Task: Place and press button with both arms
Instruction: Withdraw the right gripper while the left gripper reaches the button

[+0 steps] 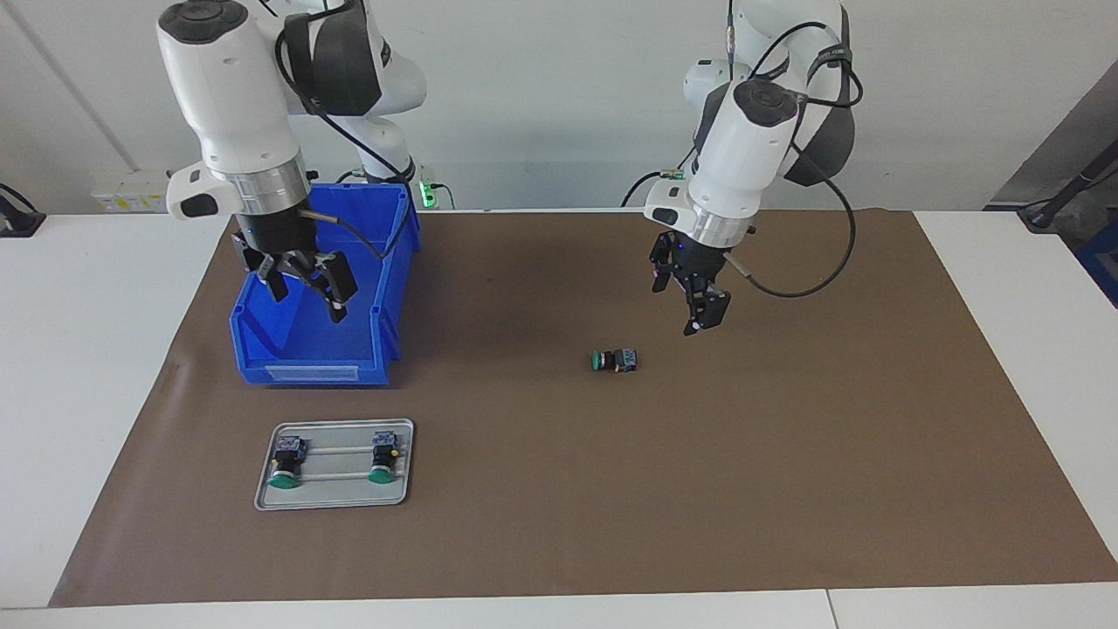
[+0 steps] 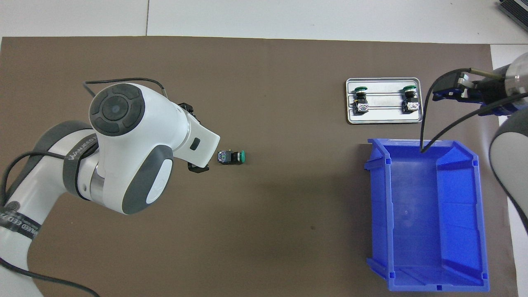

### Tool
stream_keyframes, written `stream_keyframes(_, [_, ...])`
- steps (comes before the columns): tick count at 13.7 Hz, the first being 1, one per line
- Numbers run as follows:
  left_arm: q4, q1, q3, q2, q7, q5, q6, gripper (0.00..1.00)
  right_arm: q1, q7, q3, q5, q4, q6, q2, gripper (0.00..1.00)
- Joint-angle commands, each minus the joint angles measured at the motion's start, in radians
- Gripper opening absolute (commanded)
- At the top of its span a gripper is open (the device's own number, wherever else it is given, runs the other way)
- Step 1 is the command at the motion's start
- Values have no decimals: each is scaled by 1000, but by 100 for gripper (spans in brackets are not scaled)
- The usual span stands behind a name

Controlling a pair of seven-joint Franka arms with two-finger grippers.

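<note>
The button [image 1: 614, 360] lies on its side on the brown mat, green cap toward the right arm's end; it also shows in the overhead view [image 2: 232, 157]. My left gripper [image 1: 686, 304] is open and empty. It hangs well above the mat, over a spot beside the button's terminal end. In the overhead view its wrist hides most of it and both fingertips show. My right gripper [image 1: 306, 304] is open and empty, raised over the mat near the tray end of the blue bin [image 1: 314, 371]; it also shows in the overhead view [image 2: 449, 87].
A small metal tray [image 1: 336, 500] lies on the mat farther from the robots than the bin, and shows in the overhead view [image 2: 383, 120]. It holds two identical buttons [image 1: 286, 463] [image 1: 383, 458]. The bin [image 2: 429, 214] holds nothing.
</note>
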Motion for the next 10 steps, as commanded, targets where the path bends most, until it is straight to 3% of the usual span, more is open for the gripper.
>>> stream_keyframes(1, [-131,-57,16,-54,61,-11,127,99,-49,-98,7,23,-28,-83,-45,100])
stream_keyframes(4, [-152,-87,16,-21,45,-13,217,99,-97,-120,5,23,-23,-142,-65,100])
stream_keyframes(6, [-112,-105,18,56,0,-13,238,99,-112,-124,2,23,-34,-226,-105,100])
stream_keyframes(10, [32,-126,18,200,-57,-13,225,97,-100,-141,11,24,-52,-231,-113,100])
